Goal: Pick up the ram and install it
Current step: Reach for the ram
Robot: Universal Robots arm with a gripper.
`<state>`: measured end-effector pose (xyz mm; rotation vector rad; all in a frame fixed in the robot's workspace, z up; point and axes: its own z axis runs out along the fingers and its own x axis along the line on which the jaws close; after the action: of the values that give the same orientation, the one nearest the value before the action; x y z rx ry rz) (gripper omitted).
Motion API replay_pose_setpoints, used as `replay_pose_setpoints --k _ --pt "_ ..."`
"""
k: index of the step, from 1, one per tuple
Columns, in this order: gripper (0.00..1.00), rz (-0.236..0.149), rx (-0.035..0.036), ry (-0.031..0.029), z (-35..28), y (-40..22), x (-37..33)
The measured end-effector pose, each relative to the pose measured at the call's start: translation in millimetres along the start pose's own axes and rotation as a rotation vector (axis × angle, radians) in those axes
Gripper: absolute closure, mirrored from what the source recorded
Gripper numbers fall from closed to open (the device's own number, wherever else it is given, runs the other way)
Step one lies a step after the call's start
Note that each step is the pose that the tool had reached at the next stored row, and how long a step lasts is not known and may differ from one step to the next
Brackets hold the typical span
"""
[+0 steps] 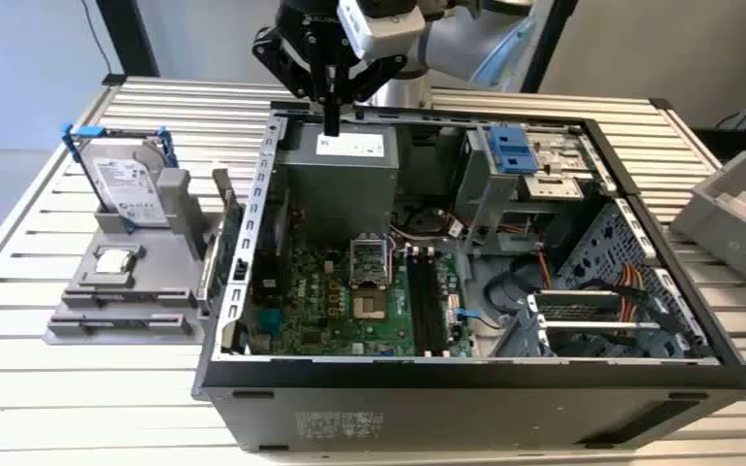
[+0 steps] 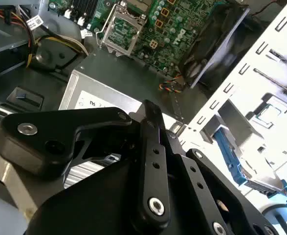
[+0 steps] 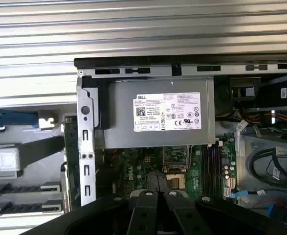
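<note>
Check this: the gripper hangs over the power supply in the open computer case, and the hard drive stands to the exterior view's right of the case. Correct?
No. The exterior view shows the hard drive to the exterior view's left of the computer case, not right. The gripper does hang over the power supply.

we find the case (image 1: 477, 374) open on top, our gripper (image 1: 331, 124) in free air above the power supply (image 1: 337, 180), bare motherboard (image 1: 322, 291) uncovered beside it, drive cage (image 1: 528, 165) and cables (image 1: 606, 286) crowding the exterior view's right

black jaws, green motherboard (image 1: 322, 291), grey power supply (image 1: 341, 180).
</note>
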<state>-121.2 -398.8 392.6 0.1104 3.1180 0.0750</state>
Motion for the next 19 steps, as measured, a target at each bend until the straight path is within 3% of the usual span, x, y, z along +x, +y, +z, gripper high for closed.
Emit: replay_pose_setpoints --k 19 --pt "1.0 0.0 0.0001 0.0 0.0 0.0 0.0"
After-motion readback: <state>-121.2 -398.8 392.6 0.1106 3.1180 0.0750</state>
